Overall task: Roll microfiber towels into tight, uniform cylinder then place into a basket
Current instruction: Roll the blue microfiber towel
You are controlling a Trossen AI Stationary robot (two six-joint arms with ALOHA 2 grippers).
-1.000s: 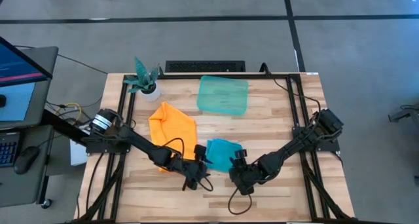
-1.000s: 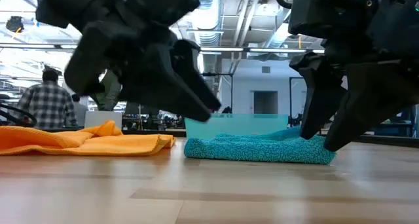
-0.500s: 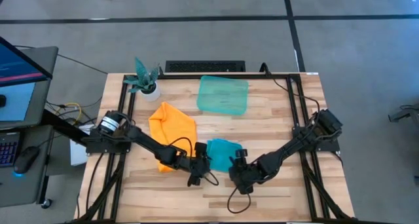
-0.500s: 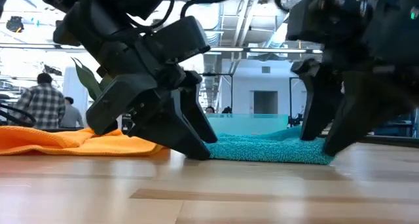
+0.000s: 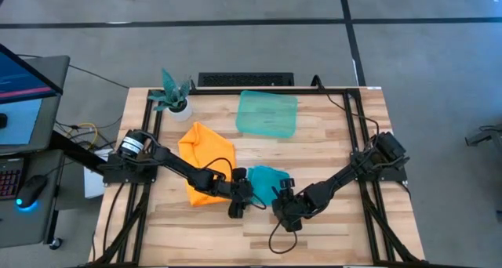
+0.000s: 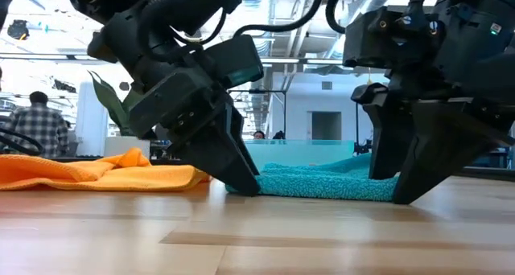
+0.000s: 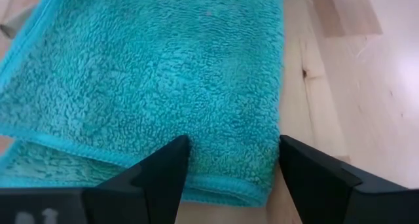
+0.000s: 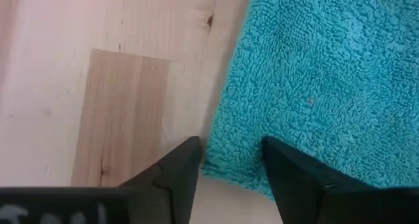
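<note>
Neither towel is rolled yet and the shallow translucent teal-green plastic basket (image 5: pixel 267 114) at the tabletop's far edge holds nothing — the crumpled bright orange microfiber towel (image 5: pixel 205 157) lies untouched at left. Beside it, the left gripper (image 7: pixel 229 168), fingers wide, straddles the flat turquoise-blue towel (image 5: pixel 265 180)'s near edge, while the right gripper (image 8: pixel 230 166), fingers spread, straddles that edge too — rolling is only beginning.

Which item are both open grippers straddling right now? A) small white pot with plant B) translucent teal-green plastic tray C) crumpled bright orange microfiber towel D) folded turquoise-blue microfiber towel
D: the left gripper and right gripper each have their open fingers at a near corner of the folded turquoise-blue microfiber towel, as both wrist views show.
</note>
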